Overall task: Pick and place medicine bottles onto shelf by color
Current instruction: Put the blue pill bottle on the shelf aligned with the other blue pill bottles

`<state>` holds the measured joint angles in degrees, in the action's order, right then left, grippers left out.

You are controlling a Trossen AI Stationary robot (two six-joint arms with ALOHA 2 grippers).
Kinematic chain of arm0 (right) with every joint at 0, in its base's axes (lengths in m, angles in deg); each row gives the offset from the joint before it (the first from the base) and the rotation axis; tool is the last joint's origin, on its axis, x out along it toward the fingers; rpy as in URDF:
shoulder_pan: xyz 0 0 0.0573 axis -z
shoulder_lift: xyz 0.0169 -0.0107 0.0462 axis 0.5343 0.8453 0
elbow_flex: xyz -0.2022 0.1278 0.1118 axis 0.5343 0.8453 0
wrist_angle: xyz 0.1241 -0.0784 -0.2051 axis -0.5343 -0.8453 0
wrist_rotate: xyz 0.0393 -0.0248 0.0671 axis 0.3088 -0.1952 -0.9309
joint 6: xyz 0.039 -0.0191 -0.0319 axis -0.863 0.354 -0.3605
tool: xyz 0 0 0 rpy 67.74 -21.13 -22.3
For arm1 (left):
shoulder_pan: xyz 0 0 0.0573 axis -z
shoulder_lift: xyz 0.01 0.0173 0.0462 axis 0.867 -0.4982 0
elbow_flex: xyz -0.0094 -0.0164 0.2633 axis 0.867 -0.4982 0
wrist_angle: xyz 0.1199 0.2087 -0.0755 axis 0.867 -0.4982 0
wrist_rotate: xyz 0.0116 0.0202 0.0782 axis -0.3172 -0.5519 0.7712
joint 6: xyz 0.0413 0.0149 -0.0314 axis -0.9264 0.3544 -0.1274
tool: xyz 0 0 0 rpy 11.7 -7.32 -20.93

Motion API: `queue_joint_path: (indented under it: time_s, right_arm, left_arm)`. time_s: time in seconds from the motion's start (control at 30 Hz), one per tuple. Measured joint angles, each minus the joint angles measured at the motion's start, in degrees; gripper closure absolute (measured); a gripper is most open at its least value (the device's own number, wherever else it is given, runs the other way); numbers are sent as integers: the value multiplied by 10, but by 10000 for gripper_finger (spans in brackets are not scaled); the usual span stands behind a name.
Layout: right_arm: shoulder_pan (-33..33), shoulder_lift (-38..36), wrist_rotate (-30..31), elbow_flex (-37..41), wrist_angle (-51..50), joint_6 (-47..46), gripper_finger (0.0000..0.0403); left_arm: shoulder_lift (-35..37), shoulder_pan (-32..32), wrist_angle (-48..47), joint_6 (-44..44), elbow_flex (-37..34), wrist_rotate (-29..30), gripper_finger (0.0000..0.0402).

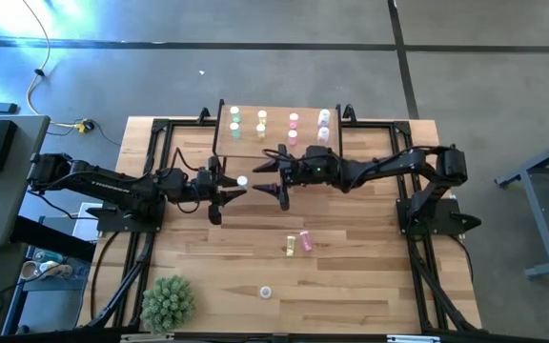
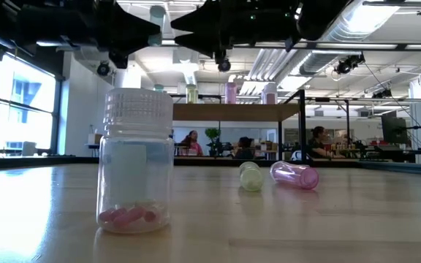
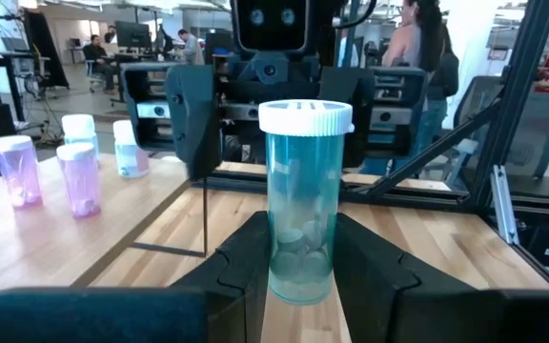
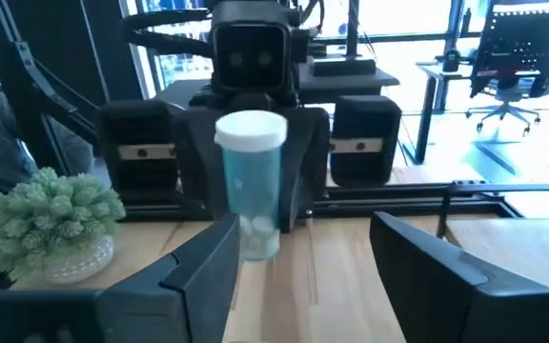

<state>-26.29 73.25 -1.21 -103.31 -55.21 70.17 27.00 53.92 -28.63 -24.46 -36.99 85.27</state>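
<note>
A pale blue-green medicine bottle (image 3: 300, 205) with a white cap stands upright in my left gripper (image 1: 234, 187), high above the table's middle. My right gripper (image 1: 269, 179) faces it from the table's right, level and open; its fingers stand short of the bottle and touch nothing. The shelf (image 1: 276, 143) stands at the far edge with rows of green, yellow, pink and lavender bottles on top. A yellow bottle (image 1: 291, 246) and a pink bottle (image 1: 305, 240) lie on their sides on the table. A clear capped bottle (image 2: 136, 161) holding pink pills stands near the front. My left gripper pinches the bottle's lower body (image 3: 298, 272) between its two fingers, one on each side. The fingers (image 3: 246, 272) come level from the table's left. The bottle stands upright, cap up, lifted clear of the table.
A spiky green plant ball (image 1: 168, 303) sits at the near left corner. Black frame rails (image 1: 155, 171) run along both sides of the table. Bare wood lies between the lying bottles and the shelf. People sit in the room beyond.
</note>
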Motion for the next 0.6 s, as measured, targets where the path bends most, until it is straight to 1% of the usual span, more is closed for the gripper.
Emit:
queue_joint_path:
  time_s: [0.17,0.3,0.43,0.6]
  right_arm:
    - [-17,11,3,0,36,7,176]
    - [-23,25,40,0,65,10,176]
    - [-22,42,38,-3,95,-4,176]
    - [-26,54,29,-32,80,-3,176]
  left_arm:
    - [0,0,4,0,0,-1,310]
    - [0,0,7,0,0,-6,309]
    - [0,0,10,0,0,-8,309]
    - [0,0,11,-1,0,-8,309]
